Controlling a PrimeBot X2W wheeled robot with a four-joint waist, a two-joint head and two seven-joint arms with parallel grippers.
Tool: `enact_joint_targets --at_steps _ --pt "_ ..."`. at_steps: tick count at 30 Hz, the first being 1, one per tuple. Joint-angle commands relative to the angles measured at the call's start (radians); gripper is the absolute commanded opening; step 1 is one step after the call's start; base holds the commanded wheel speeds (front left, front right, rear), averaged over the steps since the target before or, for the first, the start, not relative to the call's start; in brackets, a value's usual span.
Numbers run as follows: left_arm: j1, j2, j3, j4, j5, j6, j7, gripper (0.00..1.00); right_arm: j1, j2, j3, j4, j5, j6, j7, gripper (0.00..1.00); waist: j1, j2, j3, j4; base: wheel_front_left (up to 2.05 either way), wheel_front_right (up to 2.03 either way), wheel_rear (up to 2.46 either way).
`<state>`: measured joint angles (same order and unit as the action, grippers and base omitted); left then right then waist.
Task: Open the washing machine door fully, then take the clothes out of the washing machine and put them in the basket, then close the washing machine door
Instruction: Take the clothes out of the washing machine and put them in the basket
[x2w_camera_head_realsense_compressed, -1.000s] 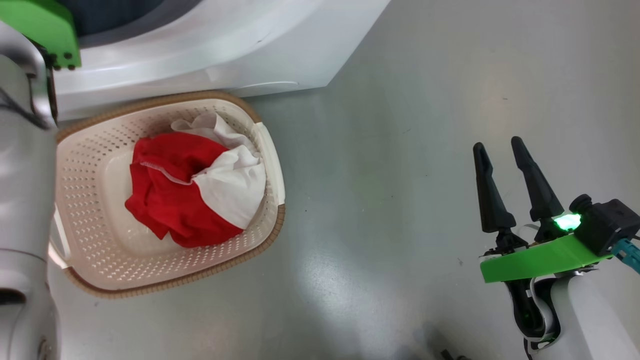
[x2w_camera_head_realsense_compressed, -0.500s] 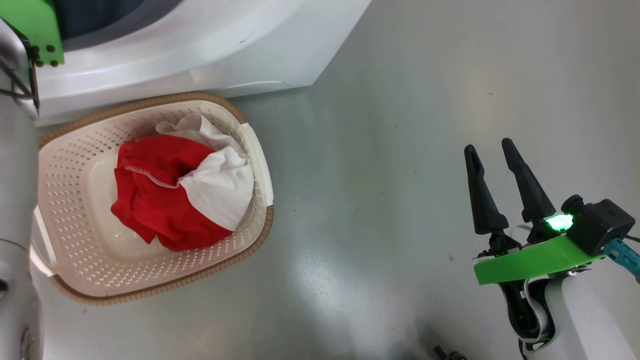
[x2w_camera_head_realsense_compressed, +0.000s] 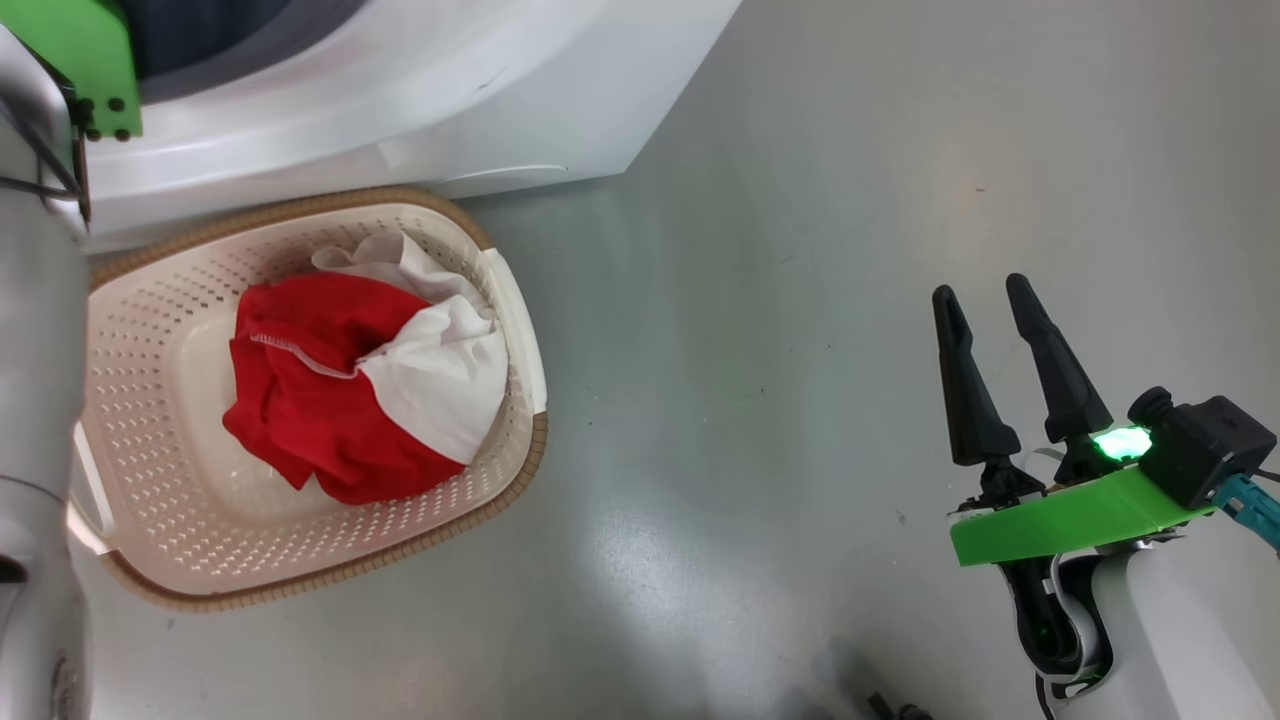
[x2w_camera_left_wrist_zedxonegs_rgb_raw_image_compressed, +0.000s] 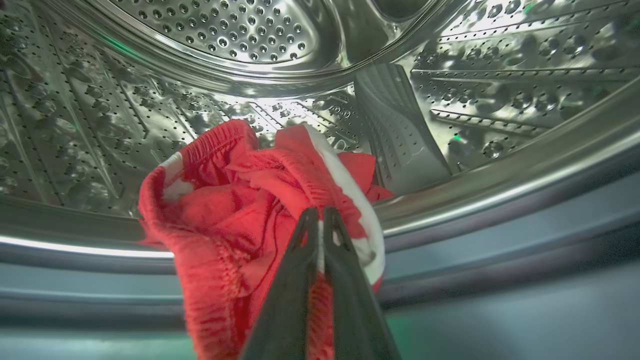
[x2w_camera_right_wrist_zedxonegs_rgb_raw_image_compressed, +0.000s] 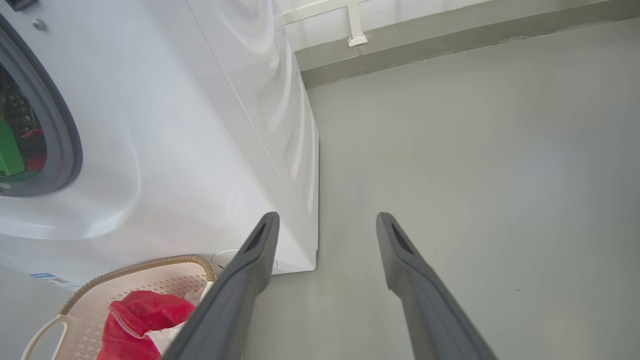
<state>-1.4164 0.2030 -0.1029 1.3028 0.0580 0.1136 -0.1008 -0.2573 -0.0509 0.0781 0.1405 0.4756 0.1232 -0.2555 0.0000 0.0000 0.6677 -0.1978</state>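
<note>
**Left claw** (x2w_camera_left_wrist_zedxonegs_rgb_raw_image_compressed: 320, 214): one. Its two dark fingers are pressed flat together with no gap, and the tips pinch a fold of the red cloth (x2w_camera_left_wrist_zedxonegs_rgb_raw_image_compressed: 215, 210).

**Red cloth:** one crumpled piece, knitted, with ribbed hems and a white band. It lies at the front lip of the drum (x2w_camera_left_wrist_zedxonegs_rgb_raw_image_compressed: 225, 30) and drapes over the grey rubber seal (x2w_camera_left_wrist_zedxonegs_rgb_raw_image_compressed: 500, 235).

**Drum:** polished steel, perforated, curved. One raised paddle stands just right of the cloth.

**Left forearm** (x2w_camera_head_realsense_compressed: 40, 400): pale and smooth. It crosses the basket's left rim in the head view.

**Washing machine** (x2w_camera_head_realsense_compressed: 400, 90): one, a glossy white box with rounded front edges.

**Basket** (x2w_camera_head_realsense_compressed: 300, 205): one, cream perforated plastic, a rounded rectangle with a brown woven-look rim. It stands on the floor, and its far rim is just beside the machine's base.

**Bundle of clothes** (x2w_camera_head_realsense_compressed: 330, 420): one soft, creased heap inside the basket, red at the left and white at the right. It sits towards the right wall.

**Floor** (x2w_camera_head_realsense_compressed: 760, 300): smooth grey with a slight sheen. A wide stretch lies between the basket and the right claw.

**Right claw** (x2w_camera_head_realsense_compressed: 980, 287): one. Its tapered fingers are spread wide and hold nothing. It hangs over the floor, well apart from the basket.
</note>
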Motion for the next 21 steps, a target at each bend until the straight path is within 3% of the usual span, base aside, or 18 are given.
enact_joint_targets --at_steps 1,13,21 --pt "0.0 0.031 0.002 -0.015 -0.012 -0.007 -0.021 0.0 0.0 0.001 0.017 -0.019 0.004 0.008 -0.006 1.0 0.0 0.0 -0.003 0.003 0.0 0.0 0.0" --pt "0.068 -0.011 0.046 -0.092 -0.102 -0.039 -0.159 0.0 0.011 0.001 -0.011 -0.02 -0.011 0.008 -0.006 1.0 0.0 0.0 -0.048 0.04 0.0 0.0 0.0" --pt "0.258 -0.045 0.09 -0.409 -0.151 -0.053 -0.161 0.0 0.031 -0.002 -0.033 -0.023 -0.027 0.008 -0.006 1.0 0.0 0.0 -0.086 0.073 0.0 0.0 0.0"
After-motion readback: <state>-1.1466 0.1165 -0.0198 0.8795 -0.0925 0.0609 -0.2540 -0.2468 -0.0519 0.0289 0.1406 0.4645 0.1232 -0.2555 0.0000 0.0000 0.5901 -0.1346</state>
